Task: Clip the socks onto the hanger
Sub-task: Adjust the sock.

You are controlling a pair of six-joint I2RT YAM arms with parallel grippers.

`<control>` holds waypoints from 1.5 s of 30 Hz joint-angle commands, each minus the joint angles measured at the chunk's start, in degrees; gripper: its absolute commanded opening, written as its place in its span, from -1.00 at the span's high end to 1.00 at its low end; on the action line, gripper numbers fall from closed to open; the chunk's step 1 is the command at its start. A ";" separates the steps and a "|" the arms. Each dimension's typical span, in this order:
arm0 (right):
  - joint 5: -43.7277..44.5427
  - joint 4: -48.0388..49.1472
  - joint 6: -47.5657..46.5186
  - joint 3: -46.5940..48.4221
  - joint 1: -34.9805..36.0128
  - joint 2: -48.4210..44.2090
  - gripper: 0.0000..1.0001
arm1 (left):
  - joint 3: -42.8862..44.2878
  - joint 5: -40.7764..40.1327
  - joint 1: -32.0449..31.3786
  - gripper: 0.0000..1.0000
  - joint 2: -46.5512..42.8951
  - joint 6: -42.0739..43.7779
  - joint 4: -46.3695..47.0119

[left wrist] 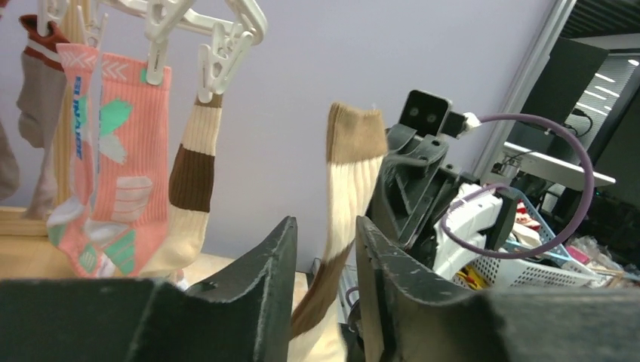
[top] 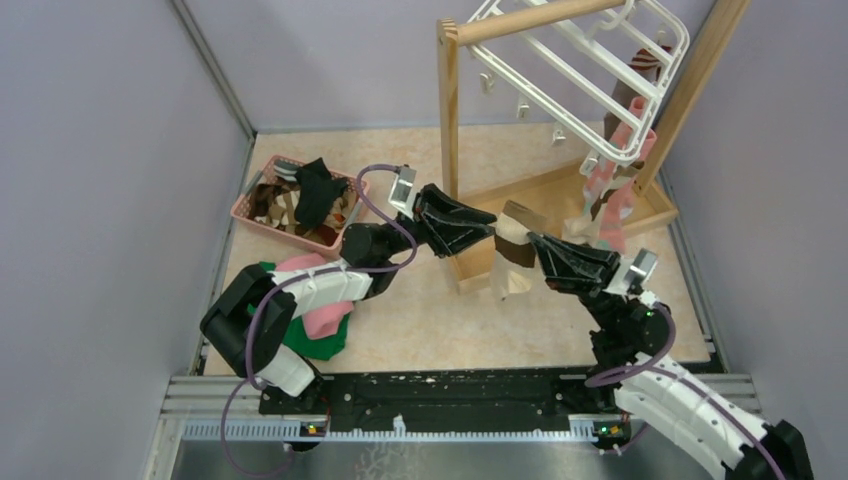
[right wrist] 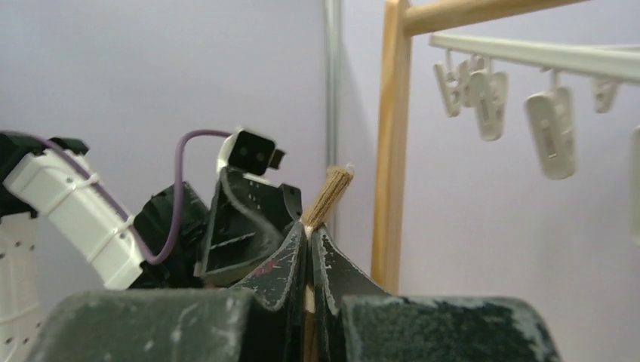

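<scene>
The brown-and-cream striped sock hangs upright in mid-air between the 2 arms, in front of the wooden stand and below the white hanger. Its ribbed fabric shows a tan cuff on top, then a cream band and a brown band lower down.

The right gripper is pinched tight on the cuff edge, which pokes up between its 2 fingers in the right wrist view. The left gripper stands narrowly parted, and in the left wrist view the sock rises through the gap between its fingers. I cannot tell whether either finger touches it.

On the hanger, several socks dangle from clips, among them a salmon pink sock with teal and white shapes, a second brown-and-cream sock, and a grey-brown sock with a red-striped cuff.

More socks fill the pink basket on the left of the table.
</scene>
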 commanded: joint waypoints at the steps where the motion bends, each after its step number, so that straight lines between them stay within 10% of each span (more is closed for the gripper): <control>1: 7.85 -26.58 -5.79 5.37 -0.44 -11.36 1.00 | -1.04 1.98 3.17 -0.02 -0.83 6.30 16.03; 7: 15.82 -46.77 -10.94 5.66 -0.38 -24.15 1.00 | 4.38 9.04 4.19 -0.96 -1.00 10.71 5.52; 23: 25.88 -54.39 -22.93 1.32 -0.38 -35.96 1.00 | 26.50 9.40 -4.70 -0.76 10.63 25.51 -22.34; 45: 26.34 -56.01 -27.50 1.75 -0.41 -35.96 1.00 | 40.09 -5.96 -7.12 -0.64 25.72 23.29 -10.98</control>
